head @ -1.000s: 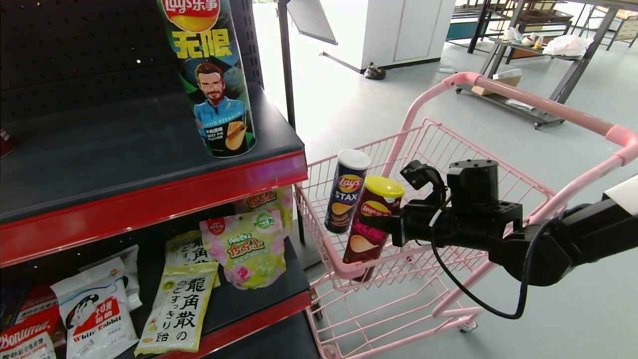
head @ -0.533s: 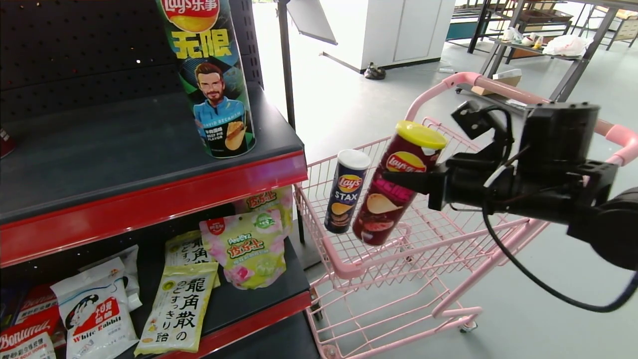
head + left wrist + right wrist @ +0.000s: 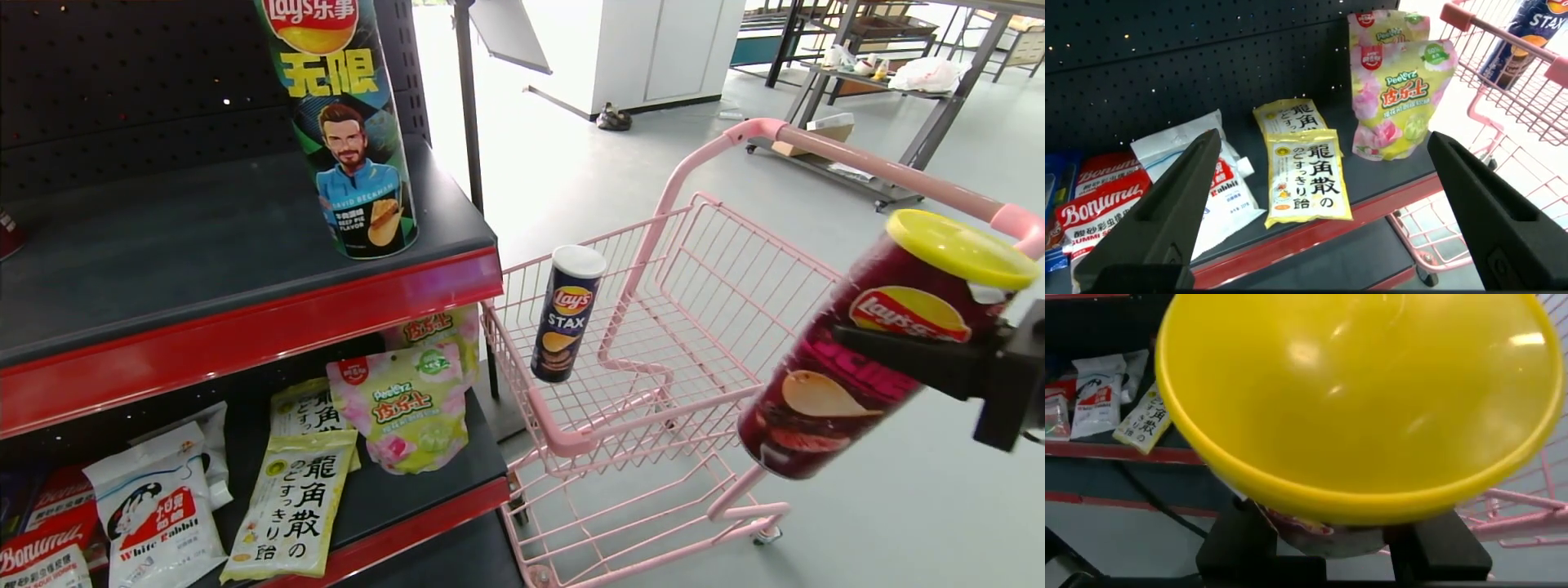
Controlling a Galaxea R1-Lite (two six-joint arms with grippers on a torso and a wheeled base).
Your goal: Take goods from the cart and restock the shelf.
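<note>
Over on the right side of the pink cart (image 3: pixel 563 441), out past the basket and up near the handle, we've got the maroon chip can (image 3: pixel 824 392) hanging in the air, tilted so its yellow lid (image 3: pixel 963 245) leans up and away. The right gripper (image 3: pixel 914 355) is clamped across it just under the lid, one black finger running over the label. From the right wrist view the lid (image 3: pixel 1364 400) is right in our face, with the right gripper (image 3: pixel 1343 539) hugging the tube on both sides below it.

The left gripper (image 3: pixel 1323 139) has its fingers spread wide with nothing between them, parked in front of the lower shelf (image 3: pixel 1388 208) where the candy bags (image 3: pixel 1306 175) lie. A blue can (image 3: pixel 567 314) leans in the cart's front corner, so we reckon that one is next.

Handling-wise, our guess is this can is light, a stiff cardboard tube that will dent if squeezed hard. The glossy wrap looks slippery, and since we're holding it high up, the long lower part could swing or slide in the grip. The lid probably just snaps on, so we wouldn't grab there. Mid-body or the upper third seems like the sweet spot.

It's well apart from the upper shelf (image 3: pixel 204 245), where there's room beside the tall green can (image 3: pixel 351 131). Setting it down will want the can brought upright first, or it may tip
</note>
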